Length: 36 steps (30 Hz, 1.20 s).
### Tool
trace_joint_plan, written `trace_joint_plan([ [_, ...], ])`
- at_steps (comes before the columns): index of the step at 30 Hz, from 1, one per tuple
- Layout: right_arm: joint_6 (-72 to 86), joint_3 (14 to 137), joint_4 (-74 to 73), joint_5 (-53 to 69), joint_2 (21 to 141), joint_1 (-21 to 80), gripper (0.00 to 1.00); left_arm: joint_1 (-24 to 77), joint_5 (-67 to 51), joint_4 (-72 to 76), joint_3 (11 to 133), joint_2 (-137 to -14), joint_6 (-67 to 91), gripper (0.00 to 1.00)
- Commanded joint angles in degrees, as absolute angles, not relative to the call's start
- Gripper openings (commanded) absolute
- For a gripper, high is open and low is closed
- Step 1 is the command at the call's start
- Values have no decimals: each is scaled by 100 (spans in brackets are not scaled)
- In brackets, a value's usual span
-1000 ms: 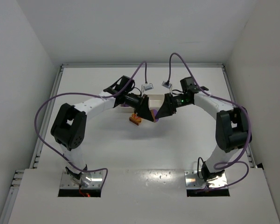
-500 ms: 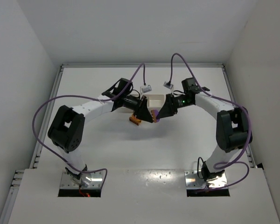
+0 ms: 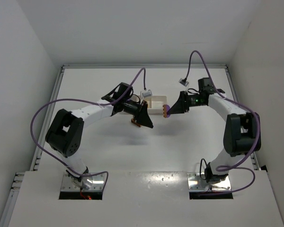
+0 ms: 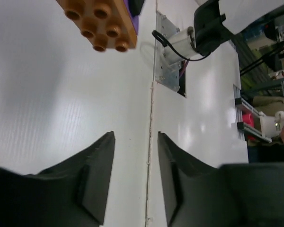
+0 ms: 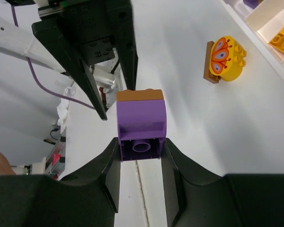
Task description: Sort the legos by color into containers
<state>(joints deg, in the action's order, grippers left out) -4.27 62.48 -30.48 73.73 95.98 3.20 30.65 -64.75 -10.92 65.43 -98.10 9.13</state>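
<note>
My right gripper (image 5: 139, 142) is shut on a purple brick (image 5: 140, 127) with an orange brick (image 5: 139, 94) stuck on its far end, held above the table next to the white tray (image 3: 157, 100). In the top view the right gripper (image 3: 168, 111) is right of the left gripper (image 3: 146, 122). My left gripper (image 4: 135, 135) is open and empty, and the held orange brick (image 4: 102, 21) shows ahead of it. A yellow butterfly brick on a brown plate (image 5: 225, 59) lies on the table, and in the top view it (image 3: 136, 123) is just left of the left gripper.
The tray (image 5: 255, 35) holds a yellow-orange brick (image 5: 281, 40) and a purple one (image 5: 253, 3) in separate compartments. White walls close in the table on three sides. Purple cables loop over both arms.
The right gripper has drawn back to the right with the purple brick, away from the left gripper. The two grippers, close together before, now stand a little apart. The left gripper has shifted slightly down in the top view.
</note>
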Motion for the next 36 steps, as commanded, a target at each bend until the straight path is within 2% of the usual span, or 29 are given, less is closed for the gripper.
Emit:
trace_joint_plan([
  [1, -439, 6223, -2804, 7664, 9352, 509, 0, 3032, -6451, -853, 6837, -9799, 1063, 49],
  [4, -439, 6223, -2804, 7664, 9352, 562, 0, 3032, -6512, -853, 7048, -9861, 1116, 57],
  [5, -439, 6223, -2804, 7664, 9352, 623, 0, 3032, -6513, -853, 7101, -9861, 1168, 65],
  [7, -439, 6223, -2804, 7664, 9352, 686, 0, 2980, -6513, -853, 7259, -9922, 1169, 66],
  [17, -439, 6170, -2751, 7664, 9299, 1028, 0, 2927, -6171, -853, 7479, -10099, 1178, 66],
  [36, -553, 6170, -2821, 7392, 9421, 1318, 0, 2927, -6424, -853, 7524, -10151, 1125, 66],
])
